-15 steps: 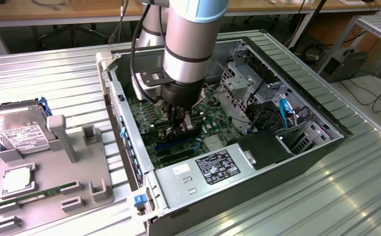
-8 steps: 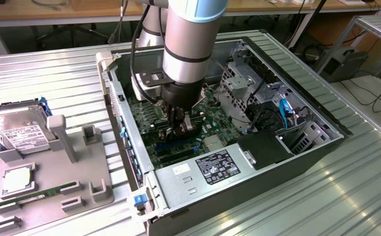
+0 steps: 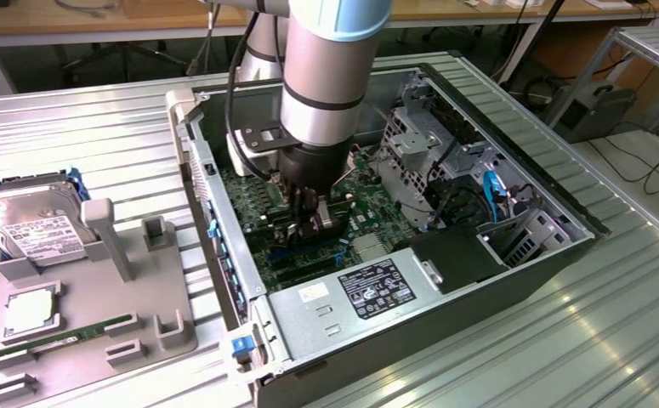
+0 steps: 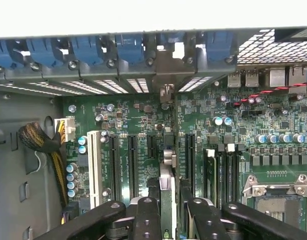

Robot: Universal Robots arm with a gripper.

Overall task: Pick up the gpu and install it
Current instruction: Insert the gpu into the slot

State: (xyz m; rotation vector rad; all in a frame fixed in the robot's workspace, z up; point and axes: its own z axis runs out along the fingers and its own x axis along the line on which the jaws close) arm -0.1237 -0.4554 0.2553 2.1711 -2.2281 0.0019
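Arm is down inside the open PC case [image 3: 556, 217], gripper [image 3: 315, 223] low over the motherboard [image 3: 358, 200]. In the wrist view the gripper [image 4: 166, 200] has its fingers [image 4: 146, 215] either side of the gpu [image 4: 167, 192], seen edge-on – a thin upright card running from between the fingers toward the rear slot wall. Fingers sit against the card on both sides, so it reads as gripped, not released. The card's silver bracket [image 4: 168, 70] stands at the rear wall, between the blue slot clips [image 4: 93, 50]. Can't tell whether the card edge is fully seated in its slot.

Around it, wrist view:
- empty black expansion slots [image 4: 124, 165] and a white slot [image 4: 93, 165] just beside the card on one side
- RAM slots [image 4: 221, 170] and the CPU socket [image 4: 278, 192] on the other side
- black/yellow cable bundle [image 4: 41, 142] plugged in at the board edge, well apart from the card

Exterior view – power supply [image 3: 346, 297] at the near end of the case, drive cage [image 3: 420, 144] and blue cables [image 3: 491, 191] to the exterior view's right. Outside the case, on the exterior view's left: grey parts tray [image 3: 148, 314] with a hard drive [image 3: 29, 225] and a green RAM stick [image 3: 63, 336].
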